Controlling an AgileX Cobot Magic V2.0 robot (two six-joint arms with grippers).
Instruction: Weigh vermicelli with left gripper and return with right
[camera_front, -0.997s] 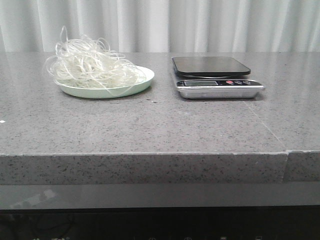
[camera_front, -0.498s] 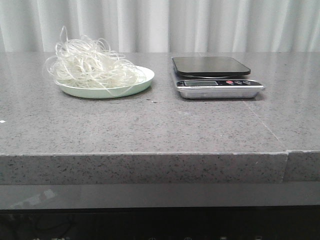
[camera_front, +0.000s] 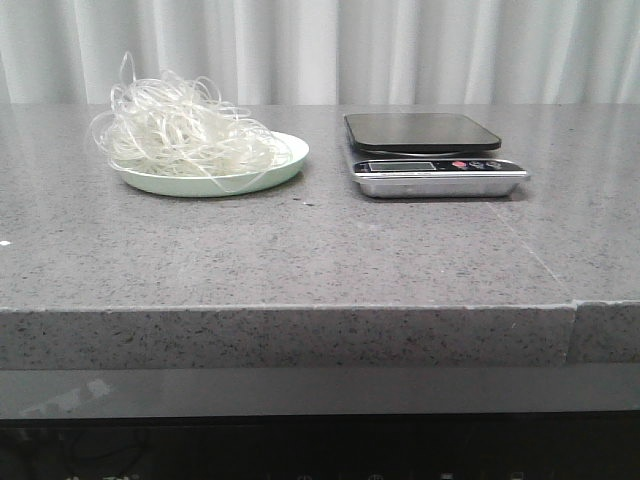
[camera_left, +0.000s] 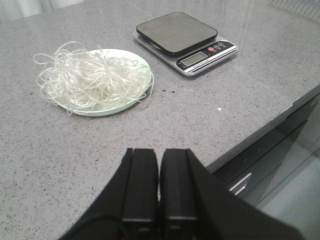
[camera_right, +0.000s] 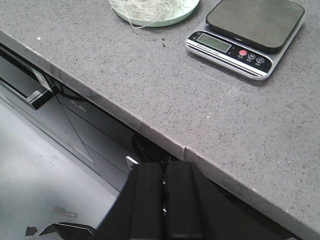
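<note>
The vermicelli (camera_front: 185, 132) is a loose whitish tangle heaped on a pale green plate (camera_front: 275, 172) at the table's back left. It also shows in the left wrist view (camera_left: 90, 80), and its edge shows in the right wrist view (camera_right: 145, 7). A kitchen scale (camera_front: 430, 150) with a bare black platform stands to the right of the plate; it also shows in the left wrist view (camera_left: 182, 37) and the right wrist view (camera_right: 250, 30). My left gripper (camera_left: 159, 155) is shut and empty, above the table's front part, well short of the plate. My right gripper (camera_right: 164, 170) is shut and empty, in front of the table edge. Neither arm shows in the front view.
The grey stone table (camera_front: 300, 250) has a front edge with a seam near its right end (camera_front: 573, 305). Dark cabinet fronts with a metal handle (camera_right: 37, 97) lie below the edge. A pale curtain (camera_front: 400, 50) hangs behind the table.
</note>
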